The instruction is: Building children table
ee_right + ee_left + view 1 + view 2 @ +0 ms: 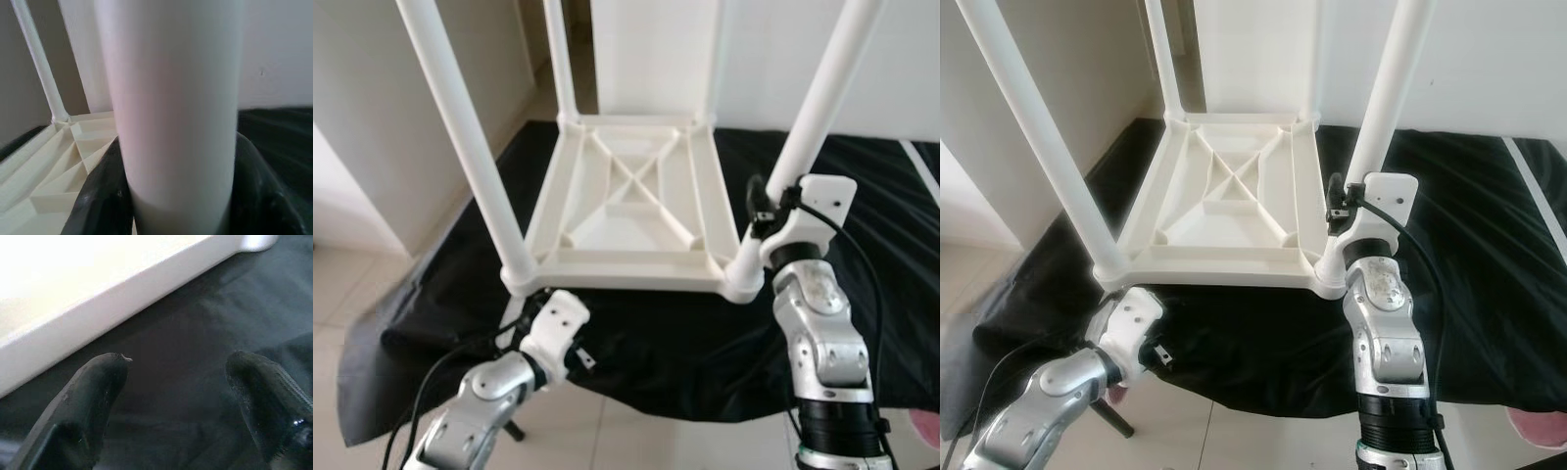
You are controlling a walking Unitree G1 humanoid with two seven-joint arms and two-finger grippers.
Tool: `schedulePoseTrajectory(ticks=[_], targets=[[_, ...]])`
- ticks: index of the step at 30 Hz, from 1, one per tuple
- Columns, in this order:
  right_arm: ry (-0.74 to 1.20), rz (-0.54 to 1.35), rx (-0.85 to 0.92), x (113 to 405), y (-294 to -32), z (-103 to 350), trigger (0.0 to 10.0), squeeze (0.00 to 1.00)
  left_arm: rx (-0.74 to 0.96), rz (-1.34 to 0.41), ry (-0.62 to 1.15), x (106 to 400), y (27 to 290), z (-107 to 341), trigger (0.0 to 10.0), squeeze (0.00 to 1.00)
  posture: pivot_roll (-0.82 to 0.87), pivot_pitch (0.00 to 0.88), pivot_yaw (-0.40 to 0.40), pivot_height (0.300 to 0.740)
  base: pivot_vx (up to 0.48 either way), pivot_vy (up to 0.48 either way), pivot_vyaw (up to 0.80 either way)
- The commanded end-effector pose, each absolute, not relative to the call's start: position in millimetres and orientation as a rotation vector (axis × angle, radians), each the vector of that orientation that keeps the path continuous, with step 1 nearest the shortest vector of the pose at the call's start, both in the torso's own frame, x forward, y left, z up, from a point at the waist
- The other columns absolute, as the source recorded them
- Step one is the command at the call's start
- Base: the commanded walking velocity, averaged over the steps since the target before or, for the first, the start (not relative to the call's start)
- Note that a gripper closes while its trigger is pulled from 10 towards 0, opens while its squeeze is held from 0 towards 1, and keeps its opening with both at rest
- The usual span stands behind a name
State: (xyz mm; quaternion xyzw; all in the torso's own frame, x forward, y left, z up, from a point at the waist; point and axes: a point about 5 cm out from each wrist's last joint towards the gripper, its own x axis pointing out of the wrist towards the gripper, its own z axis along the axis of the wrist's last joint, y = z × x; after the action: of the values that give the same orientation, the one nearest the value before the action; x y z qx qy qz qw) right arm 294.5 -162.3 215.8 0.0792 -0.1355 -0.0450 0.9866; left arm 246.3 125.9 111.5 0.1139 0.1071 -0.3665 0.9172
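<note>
A white children's table [626,196] lies upside down on a black cloth [685,343], its four legs pointing up. My right gripper [766,211] is shut on the near right leg [818,108], low down by the corner socket. In the right wrist view its black fingers [105,200] press both sides of that leg [171,107]. My left gripper [176,377] is open over the cloth, just in front of the tabletop's white edge [98,308], close to the near left leg [460,127]. Nothing is between its fingers.
The cloth covers a low surface whose front edge [607,392] drops to a tiled floor [342,294]. White walls stand behind [862,59] and to the left [372,117]. A pink object [925,426] lies on the floor at the lower right.
</note>
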Motion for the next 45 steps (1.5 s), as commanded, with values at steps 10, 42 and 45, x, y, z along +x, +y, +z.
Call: schedulePoseTrajectory(ticks=[10,42,45], targets=[[-0.231,-0.088,0.619,288,-173,215,10.0,0.00,0.125,-0.363,0.299,285,161,110,10.0,0.00,0.02,0.016,0.020,0.740,0.000,0.000,0.00],[0.004,0.046,1.070,255,-172,155,10.0,0.00,-0.524,-0.325,-0.022,411,128,243,10.0,0.00,-0.02,0.031,0.027,0.740,0.000,0.000,0.00],[0.035,0.040,1.086,253,-172,146,10.0,0.00,-0.573,-0.467,-0.103,413,103,277,10.0,0.00,-0.01,0.034,0.027,0.740,0.000,0.000,0.00]])
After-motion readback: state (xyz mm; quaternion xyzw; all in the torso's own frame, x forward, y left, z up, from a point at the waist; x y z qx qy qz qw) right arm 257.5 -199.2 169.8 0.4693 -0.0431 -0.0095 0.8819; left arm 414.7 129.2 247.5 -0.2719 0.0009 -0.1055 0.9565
